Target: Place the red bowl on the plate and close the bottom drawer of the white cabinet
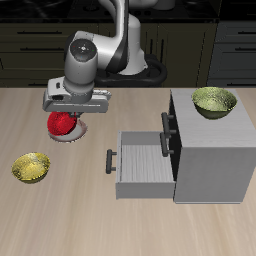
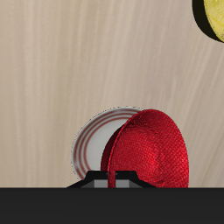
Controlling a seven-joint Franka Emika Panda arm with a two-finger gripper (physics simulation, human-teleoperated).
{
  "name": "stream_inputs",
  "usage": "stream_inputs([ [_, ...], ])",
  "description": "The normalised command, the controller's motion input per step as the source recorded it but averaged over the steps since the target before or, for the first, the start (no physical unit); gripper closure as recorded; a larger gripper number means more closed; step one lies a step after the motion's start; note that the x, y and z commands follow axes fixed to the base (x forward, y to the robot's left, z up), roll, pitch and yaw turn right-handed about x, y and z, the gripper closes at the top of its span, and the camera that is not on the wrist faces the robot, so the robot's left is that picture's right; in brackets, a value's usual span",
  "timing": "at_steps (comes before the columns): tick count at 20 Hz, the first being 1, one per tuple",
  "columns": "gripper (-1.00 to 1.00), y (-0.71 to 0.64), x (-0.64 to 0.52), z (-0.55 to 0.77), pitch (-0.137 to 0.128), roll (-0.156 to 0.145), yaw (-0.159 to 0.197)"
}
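The red bowl (image 1: 62, 124) hangs tilted from the tool (image 1: 66, 118), pinched by its rim, directly over the plate (image 2: 98, 138). In the wrist view the bowl (image 2: 150, 149) shows its textured inside and covers much of the plate, so it is steeply canted, not level. Whether its lower edge already touches the plate cannot be told from either view. The tool is clenched on the bowl's wall.

The step in hand, as I judge it, is setting the bowl down. To do it well, lower slowly until the bowl's base meets the plate's pale centre, keeping it inside the reddish rim, then release and lift straight up so the fingers do not drag the rim sideways. Because the bowl is tilted, it will probably rock as it settles; a low release should keep it from rolling off.

The bottom drawer (image 1: 142, 161) of the white cabinet (image 1: 212, 160) stands pulled far out toward the bowl, its dark handle (image 1: 111, 160) facing it. That closing push is not yet done. 1 yellow-green bowl (image 1: 214, 101) sits on the cabinet top, another (image 1: 31, 167) on the surface (image 1: 60, 220), nearer the front edge.
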Motion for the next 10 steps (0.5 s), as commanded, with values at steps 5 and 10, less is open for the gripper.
stream_inputs([
  [5,1.00,-0.03,-0.05,-0.01,0.004,-0.013,-0.004],
  [10,1.00,-0.03,-0.01,-0.05,0.007,-0.006,0.005],
])
